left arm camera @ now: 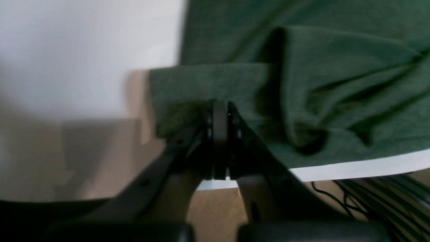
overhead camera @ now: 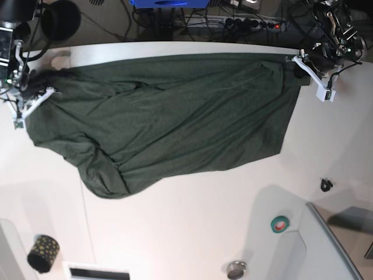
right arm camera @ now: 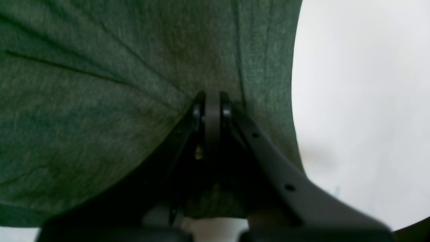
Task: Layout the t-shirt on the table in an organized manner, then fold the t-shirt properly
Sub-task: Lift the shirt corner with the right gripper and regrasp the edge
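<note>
The t-shirt [overhead camera: 169,128] lies spread across the far half of the table [overhead camera: 192,227], reaching its far edge. The left gripper [overhead camera: 300,61] is at the shirt's right far corner, the right gripper [overhead camera: 36,93] at its left end. Near the front edge sit a roll of tape [overhead camera: 280,223], a small round cup [overhead camera: 44,252] and a tray [overhead camera: 332,245] at the right corner.

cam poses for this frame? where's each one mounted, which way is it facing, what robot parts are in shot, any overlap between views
Left wrist: on the left arm, looking along the shut left gripper pinching the t-shirt at the table edge; floor and cables beyond.
Right wrist: on the right arm, facing its shut right gripper clamped on the t-shirt over the table.
Base: overhead, looking down at the table; left gripper and right gripper at opposite ends of the t-shirt.
Shared: t-shirt and table appear in all three.
</note>
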